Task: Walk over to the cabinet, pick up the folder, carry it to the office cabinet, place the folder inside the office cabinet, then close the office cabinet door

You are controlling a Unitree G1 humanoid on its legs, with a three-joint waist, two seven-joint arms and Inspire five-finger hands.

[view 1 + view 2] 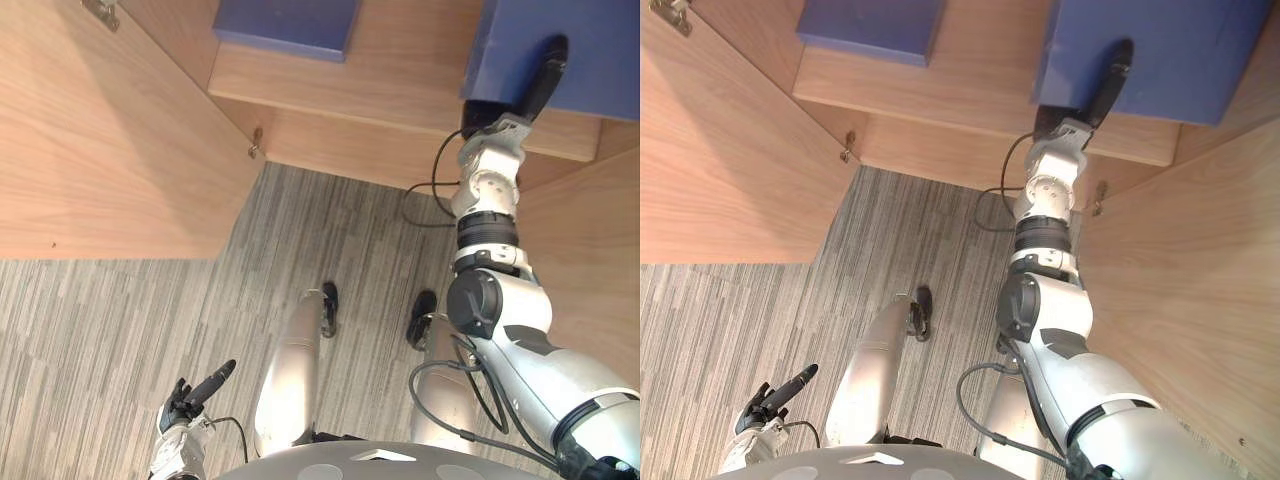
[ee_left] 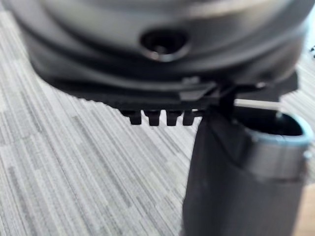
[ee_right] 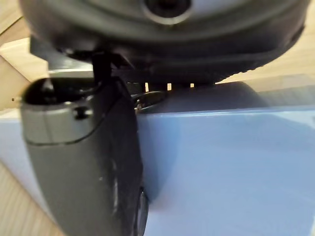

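Observation:
A blue folder (image 1: pixel 590 50) lies on the wooden shelf (image 1: pixel 400 90) of the open office cabinet, at the right. My right hand (image 1: pixel 543 75) reaches up to its near edge: the thumb lies on top of the cover and the fingers go underneath, pinching it. The right wrist view shows that thumb (image 3: pixel 98 162) pressed flat on the blue folder (image 3: pixel 236 167). My left hand (image 1: pixel 195 392) hangs low at the lower left above the carpet, fingers straight, holding nothing.
A second blue folder (image 1: pixel 290 25) lies further left on the same shelf. The cabinet's left door (image 1: pixel 100 150) and right door (image 1: pixel 1200 300) stand swung open on either side. Grey striped carpet (image 1: pixel 120 330) covers the floor below.

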